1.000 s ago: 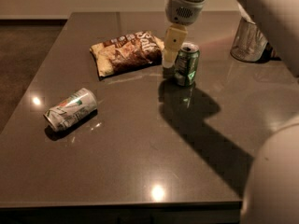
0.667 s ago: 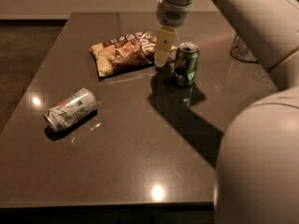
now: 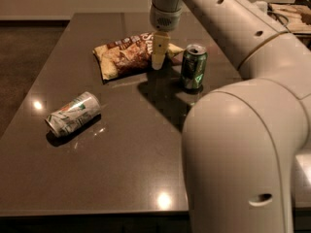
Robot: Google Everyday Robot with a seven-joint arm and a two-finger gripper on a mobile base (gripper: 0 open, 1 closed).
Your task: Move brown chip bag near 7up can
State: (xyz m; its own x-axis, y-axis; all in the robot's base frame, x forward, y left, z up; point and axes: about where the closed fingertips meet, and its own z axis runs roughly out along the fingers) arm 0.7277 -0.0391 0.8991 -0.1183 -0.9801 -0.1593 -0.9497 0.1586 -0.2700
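The brown chip bag [image 3: 127, 55] lies flat at the back middle of the dark table [image 3: 136, 169]. The 7up can [image 3: 73, 114] lies on its side at the front left, well apart from the bag. My gripper [image 3: 158, 58] hangs from the arm over the bag's right end, its pale fingers [image 3: 159, 50] pointing down at the bag's edge.
A dark green can [image 3: 193, 66] stands upright just right of the bag and the gripper. My arm [image 3: 243, 110] fills the right side of the view. A cluttered surface [image 3: 291, 13] shows at the far right back.
The gripper has moved left, from beside the green can to over the bag's right end. The arm has swung in and fills more of the right side.
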